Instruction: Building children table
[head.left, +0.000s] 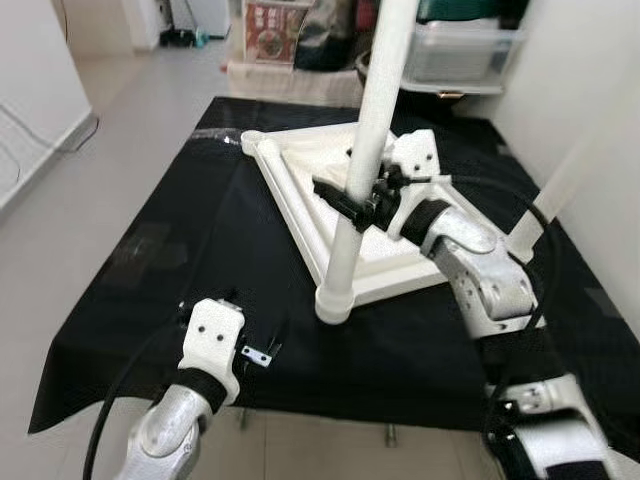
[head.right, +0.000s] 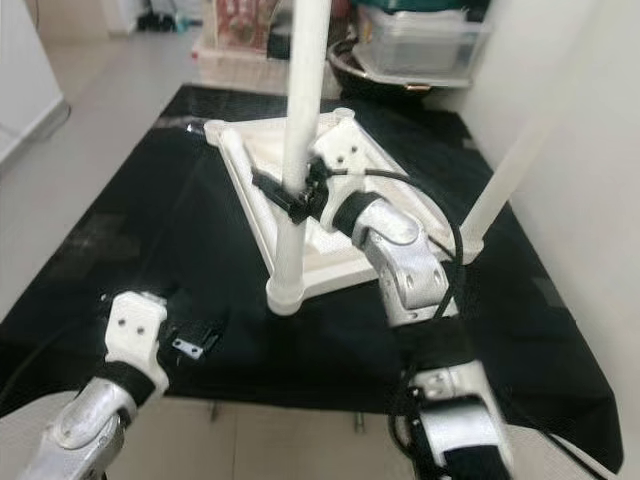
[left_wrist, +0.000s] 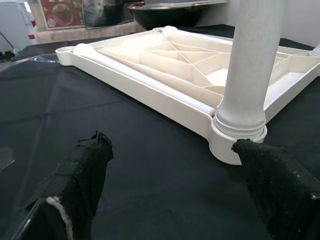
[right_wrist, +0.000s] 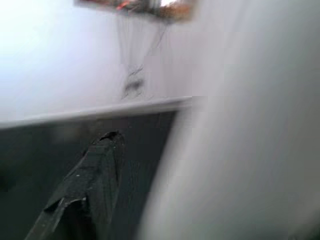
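The right gripper (head.left: 352, 196) is open around the tall white plastic table leg (head.left: 367, 150) at mid-height; the leg stands in a corner socket of the upturned white rectangular tabletop (head.left: 290, 175) on the black cloth (head.left: 150, 270). If it pushes sideways, the leg could tilt or pop out. The left gripper (left_wrist: 175, 165) hovers spread nearby, just short of the socket.

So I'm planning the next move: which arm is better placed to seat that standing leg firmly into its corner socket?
The right. The right gripper is already open around the leg above the tabletop frame. The left gripper hovers open and low over the black cloth, short of the socket.
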